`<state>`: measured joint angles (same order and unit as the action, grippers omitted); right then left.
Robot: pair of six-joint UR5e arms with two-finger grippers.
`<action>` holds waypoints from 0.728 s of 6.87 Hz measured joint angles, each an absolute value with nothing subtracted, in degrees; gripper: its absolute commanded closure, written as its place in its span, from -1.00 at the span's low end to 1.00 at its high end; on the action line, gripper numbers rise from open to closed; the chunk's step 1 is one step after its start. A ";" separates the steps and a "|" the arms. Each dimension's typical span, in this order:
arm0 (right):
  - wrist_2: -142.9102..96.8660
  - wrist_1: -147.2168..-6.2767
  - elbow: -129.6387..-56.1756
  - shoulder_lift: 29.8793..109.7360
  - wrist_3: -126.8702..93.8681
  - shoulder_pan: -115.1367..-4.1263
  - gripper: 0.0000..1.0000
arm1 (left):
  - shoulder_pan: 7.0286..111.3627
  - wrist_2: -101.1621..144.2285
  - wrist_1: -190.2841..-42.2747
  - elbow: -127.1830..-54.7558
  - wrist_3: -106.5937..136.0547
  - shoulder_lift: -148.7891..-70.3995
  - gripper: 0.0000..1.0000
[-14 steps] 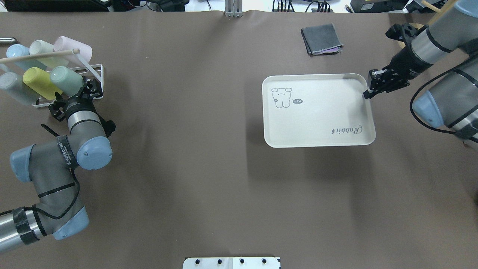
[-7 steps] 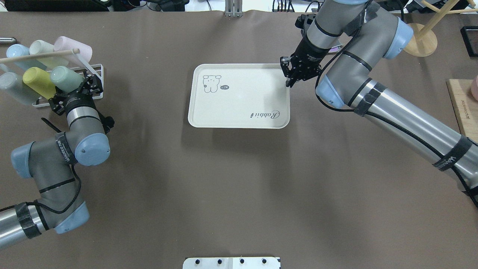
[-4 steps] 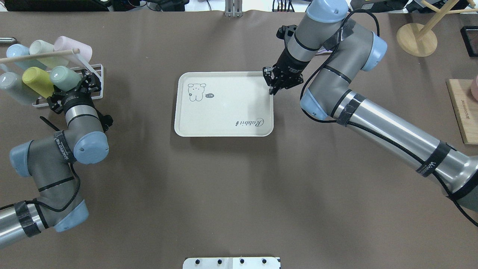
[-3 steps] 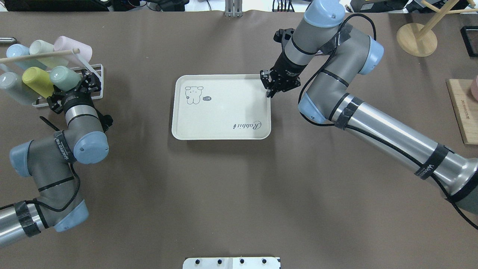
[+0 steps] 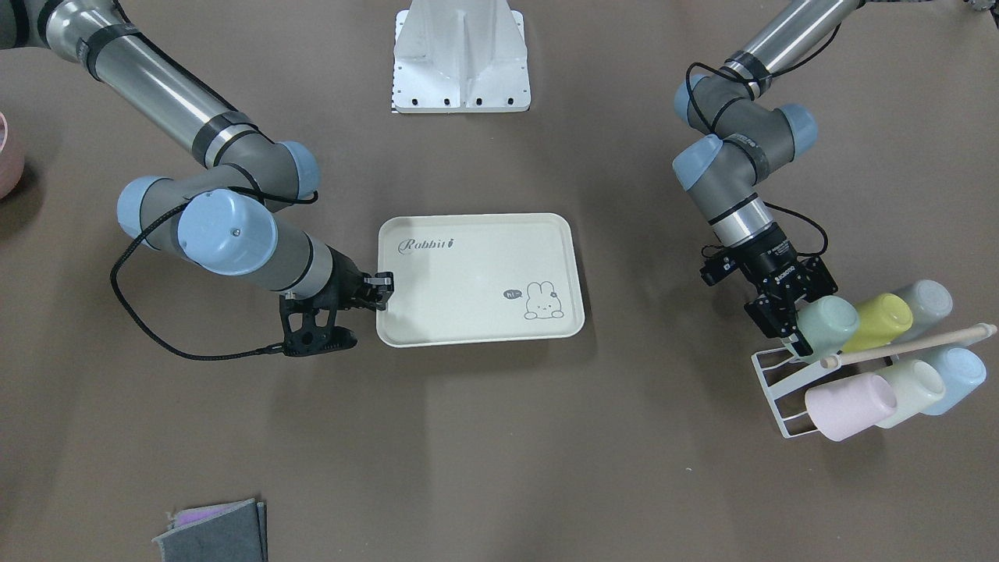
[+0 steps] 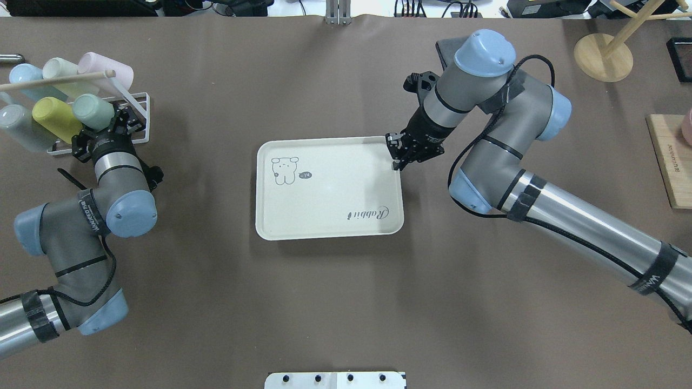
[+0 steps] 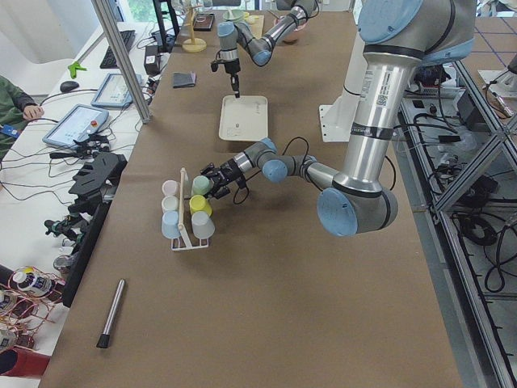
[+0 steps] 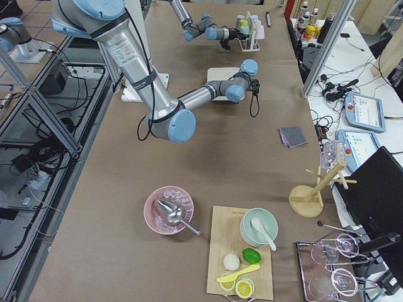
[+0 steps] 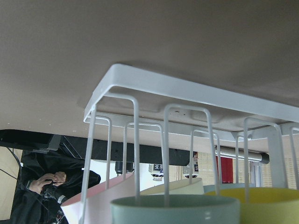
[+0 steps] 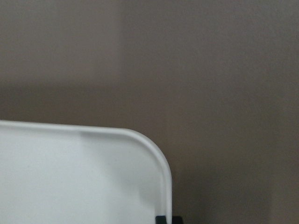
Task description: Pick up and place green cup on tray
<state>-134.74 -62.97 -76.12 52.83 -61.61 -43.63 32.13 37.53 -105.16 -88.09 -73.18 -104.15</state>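
Note:
The green cup (image 6: 92, 112) lies on its side in a white wire rack (image 6: 136, 116) at the far left, next to a yellow cup (image 6: 57, 116). It also shows in the front view (image 5: 827, 324) and, as a rim, in the left wrist view (image 9: 175, 205). My left gripper (image 6: 111, 129) is open, with a finger on each side of the cup's near end (image 5: 792, 316). The cream tray (image 6: 330, 183) with the "Rabbit" print is held up over mid-table. My right gripper (image 6: 397, 159) is shut on its far right corner rim (image 5: 384, 290). That corner shows at the lower left of the right wrist view (image 10: 70, 177).
The rack also holds pink (image 6: 105, 67), pale whitish-green (image 6: 62, 69), blue (image 6: 24, 75) and grey (image 6: 19, 127) cups under a wooden dowel (image 6: 59, 80). A grey cloth (image 5: 211, 535) lies far right. A wooden stand (image 6: 603, 56) and board (image 6: 673, 162) are at the right edge.
My right arm has carried the tray by its corner from the table's right side to the middle, then a little nearer. My left gripper has edged toward the green cup.

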 measured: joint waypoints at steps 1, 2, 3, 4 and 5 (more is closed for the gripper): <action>-134.39 -62.99 -78.05 54.64 -61.63 -42.71 1.00 | 32.16 37.53 -105.39 -88.07 -73.36 -104.15 -0.16; -133.47 -63.01 -78.65 55.24 -61.77 -41.67 1.00 | 32.16 37.55 -105.60 -88.08 -73.65 -104.15 -0.16; -132.53 -63.02 -78.84 55.50 -61.82 -41.01 1.00 | 32.16 37.57 -105.69 -88.12 -73.87 -104.15 -0.16; -132.12 -63.02 -78.85 55.68 -61.70 -40.77 1.00 | 32.20 37.55 -105.72 -88.17 -73.96 -104.15 -0.16; -131.97 -63.02 -78.80 55.79 -61.49 -40.66 0.08 | 32.23 37.54 -105.73 -88.28 -74.01 -104.15 -0.16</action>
<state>-131.97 -63.02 -78.80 55.79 -61.49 -40.66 32.23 37.54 -105.73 -88.28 -74.01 -104.15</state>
